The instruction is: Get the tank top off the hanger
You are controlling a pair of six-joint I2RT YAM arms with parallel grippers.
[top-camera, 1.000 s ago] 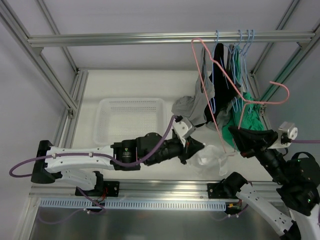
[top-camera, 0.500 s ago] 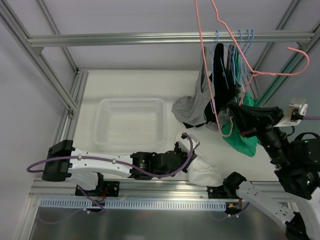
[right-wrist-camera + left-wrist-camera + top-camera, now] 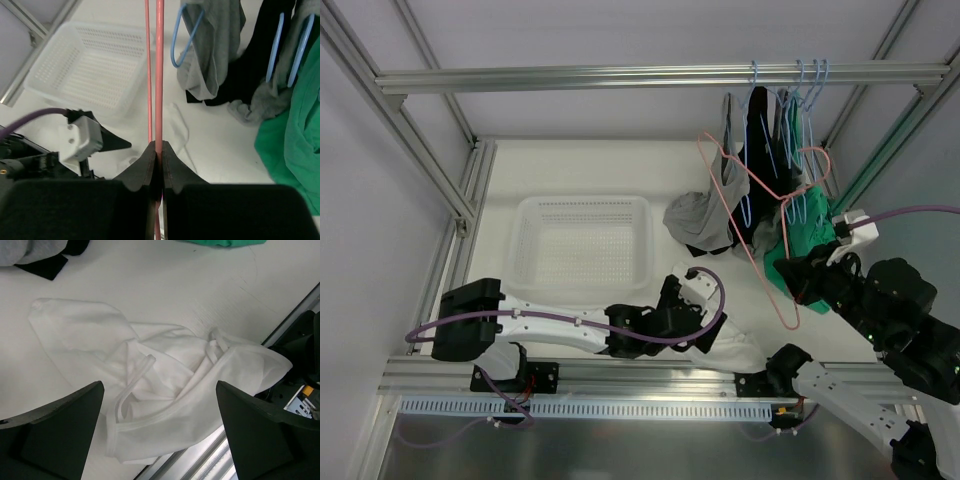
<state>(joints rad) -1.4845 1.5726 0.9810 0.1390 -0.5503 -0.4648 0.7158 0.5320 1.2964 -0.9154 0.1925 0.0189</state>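
Looking down through the left wrist view, we see the white tank top (image 3: 165, 390) lying crumpled on the bench (image 3: 150, 285) near its front edge, free of the pink hanger (image 3: 159, 75). The left gripper (image 3: 157, 405) hovers just above it, jaws spread wide and holding nothing. The right gripper (image 3: 156, 152) pinches the hanger's wire, which appears bare. Grey, black and green garments (image 3: 800, 235) hang on blue hangers (image 3: 280, 45) nearby; a white basket (image 3: 85, 60) sits to their left.
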